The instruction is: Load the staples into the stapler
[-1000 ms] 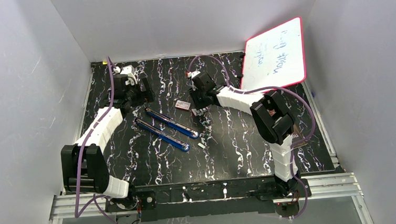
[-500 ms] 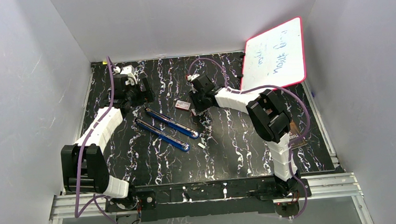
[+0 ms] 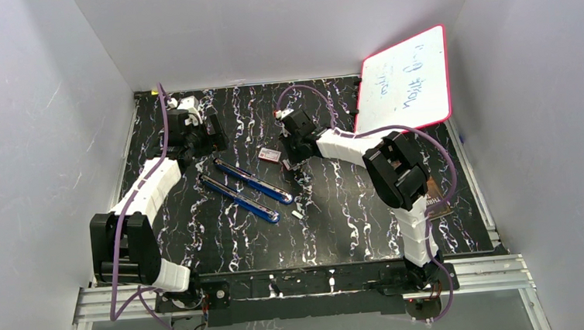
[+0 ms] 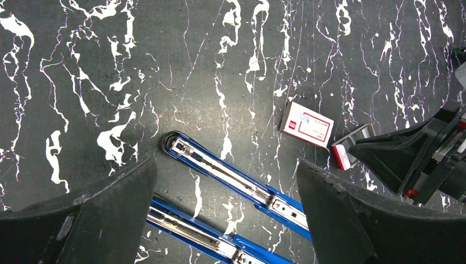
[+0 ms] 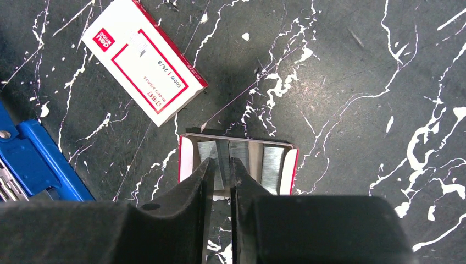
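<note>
Two blue staplers lie opened flat side by side, also seen in the left wrist view (image 4: 231, 179). My left gripper (image 4: 225, 181) hangs open and empty above their far ends (image 3: 208, 144). A small red-edged open tray (image 5: 286, 165) holds silvery staples (image 5: 272, 168) in side-by-side strips. My right gripper (image 5: 221, 165) reaches down into the tray (image 3: 295, 162). Its fingers (image 5: 207, 168) are closed to a narrow gap around one strip. A loose short staple piece (image 3: 296, 213) lies near the staplers' near ends.
A red-and-white staple box (image 5: 144, 60) lies flat just beyond the tray, between it and the staplers (image 3: 270, 155). A pink-rimmed whiteboard (image 3: 407, 79) leans at the back right. White walls close in the table on three sides.
The right arm's elbow swung left and its gripper shifted slightly left over the tray a second ago; it has held still since. The left arm has not moved.
</note>
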Robot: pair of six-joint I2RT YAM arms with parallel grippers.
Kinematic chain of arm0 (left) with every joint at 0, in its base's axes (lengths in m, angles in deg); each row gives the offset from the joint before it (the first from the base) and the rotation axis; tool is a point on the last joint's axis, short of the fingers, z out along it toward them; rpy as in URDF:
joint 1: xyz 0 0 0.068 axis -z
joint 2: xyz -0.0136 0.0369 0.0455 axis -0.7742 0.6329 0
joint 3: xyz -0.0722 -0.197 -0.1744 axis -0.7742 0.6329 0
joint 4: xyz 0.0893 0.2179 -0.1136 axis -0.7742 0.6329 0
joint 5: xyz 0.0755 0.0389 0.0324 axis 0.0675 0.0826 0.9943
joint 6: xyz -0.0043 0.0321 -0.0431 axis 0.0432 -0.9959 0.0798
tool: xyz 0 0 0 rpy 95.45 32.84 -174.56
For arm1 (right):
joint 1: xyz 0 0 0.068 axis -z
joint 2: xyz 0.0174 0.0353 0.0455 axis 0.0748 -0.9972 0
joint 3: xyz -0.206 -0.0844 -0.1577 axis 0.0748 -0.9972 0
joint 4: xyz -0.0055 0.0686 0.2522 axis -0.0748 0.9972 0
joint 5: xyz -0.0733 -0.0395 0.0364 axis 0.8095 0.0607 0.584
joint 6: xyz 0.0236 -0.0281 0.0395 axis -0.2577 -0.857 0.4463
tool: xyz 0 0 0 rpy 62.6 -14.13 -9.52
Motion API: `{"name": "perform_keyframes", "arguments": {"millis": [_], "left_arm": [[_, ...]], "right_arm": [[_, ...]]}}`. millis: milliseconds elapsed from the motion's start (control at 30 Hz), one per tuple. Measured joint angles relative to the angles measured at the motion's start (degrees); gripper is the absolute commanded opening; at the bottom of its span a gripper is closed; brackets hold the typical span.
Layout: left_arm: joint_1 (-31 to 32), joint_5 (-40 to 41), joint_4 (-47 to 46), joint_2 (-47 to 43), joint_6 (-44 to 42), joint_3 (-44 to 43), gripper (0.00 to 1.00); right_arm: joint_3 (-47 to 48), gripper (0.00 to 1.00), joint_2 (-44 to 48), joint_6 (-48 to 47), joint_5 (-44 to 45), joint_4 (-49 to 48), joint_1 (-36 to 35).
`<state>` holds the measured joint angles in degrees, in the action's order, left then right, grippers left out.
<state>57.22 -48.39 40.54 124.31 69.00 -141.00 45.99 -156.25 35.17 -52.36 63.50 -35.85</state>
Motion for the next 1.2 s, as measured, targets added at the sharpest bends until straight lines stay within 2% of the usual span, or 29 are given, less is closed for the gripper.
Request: {"name": "perform_keyframes", "arguments": {"millis": [233, 867, 900, 1033, 1200], "left_arm": [[0.0, -0.02, 0.02, 0.0, 0.0, 0.0, 0.97], [0.0, 0.02, 0.15, 0.0, 0.0, 0.0, 0.97], [0.0, 0.02, 0.15, 0.0, 0.0, 0.0, 0.97], [0.0, 0.02, 0.15, 0.0, 0.0, 0.0, 0.97], [0.0, 0.11, 0.17, 0.0, -0.02, 0.0, 0.97]], "right_arm": [[0.09, 0.15, 0.0, -0.02, 0.07, -0.02, -0.04], [0.09, 0.06, 1.38, -0.04, 0.61, 0.0, -0.07], [0.09, 0.08, 1.49, -0.07, 0.72, 0.0, -0.07], [0.09, 0.29, 1.7, -0.09, 1.25, 0.0, -0.07], [0.09, 0.38, 1.7, -0.24, 1.4, 0.52, -0.07]]}}
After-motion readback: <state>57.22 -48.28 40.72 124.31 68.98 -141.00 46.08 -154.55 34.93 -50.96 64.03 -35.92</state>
